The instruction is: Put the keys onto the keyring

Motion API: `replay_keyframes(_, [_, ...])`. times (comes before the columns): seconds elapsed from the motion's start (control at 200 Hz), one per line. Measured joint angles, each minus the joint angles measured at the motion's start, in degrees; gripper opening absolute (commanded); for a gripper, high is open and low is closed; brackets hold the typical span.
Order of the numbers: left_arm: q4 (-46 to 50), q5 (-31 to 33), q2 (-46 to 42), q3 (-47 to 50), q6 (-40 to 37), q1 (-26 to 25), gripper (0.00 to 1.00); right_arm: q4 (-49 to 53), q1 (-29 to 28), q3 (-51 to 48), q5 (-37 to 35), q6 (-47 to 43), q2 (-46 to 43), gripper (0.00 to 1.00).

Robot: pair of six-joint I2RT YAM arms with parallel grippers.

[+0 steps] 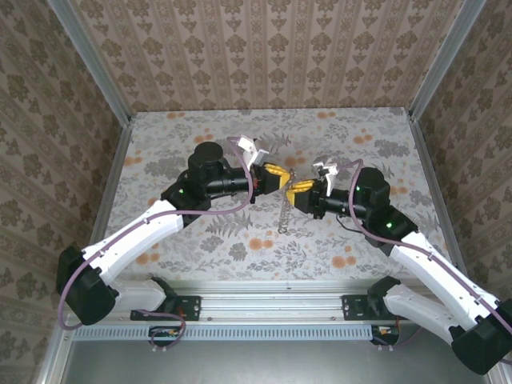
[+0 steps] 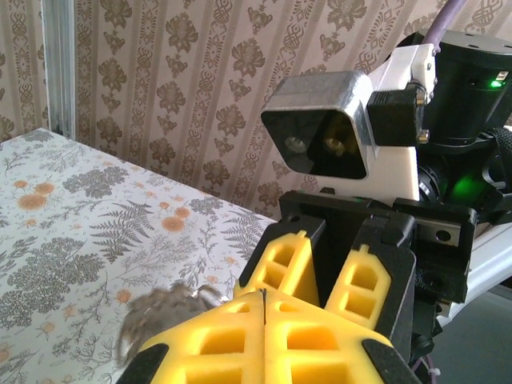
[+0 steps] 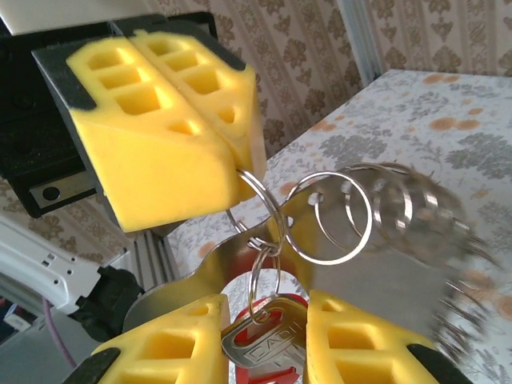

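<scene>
Centre of the overhead view: both arms meet above the floral table, fingertips almost touching.

Left gripper, upper left of the right wrist view, is clenched tight. A wire loop of the keyring comes out of the seam between its yellow pads, so it is grasping the keyring. A curved metal band and further loops spread toward the right of the frame, blurred. The chain dangles just below the two grippers, seen from above.

Right gripper, bottom of the same view, has a pad on either side of the metal-headed key and looks clamped on it.

Progress: a small ring passes through the key's head and appears linked into the larger loop above. The threading looks largely made or in its last turn — I cannot tell whether the ring is fully seated.

Left to do, as I judge it: finish seating it, then let go of the key.
</scene>
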State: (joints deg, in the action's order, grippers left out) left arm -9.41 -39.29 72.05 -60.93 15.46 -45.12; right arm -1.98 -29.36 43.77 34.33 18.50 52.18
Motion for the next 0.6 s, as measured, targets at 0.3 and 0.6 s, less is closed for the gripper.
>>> replay_keyframes(0.3, [-0.39,0.63,0.26,0.17,0.02,-0.66,0.0,-0.22,-0.81,-0.02,0.2,0.02,0.83,0.16])
replay_keyframes(0.6, [-2.21,2.05,0.26,0.44,0.0,-1.73,0.0,0.81,-0.85,-0.48,-1.4,0.85,-2.38,0.45])
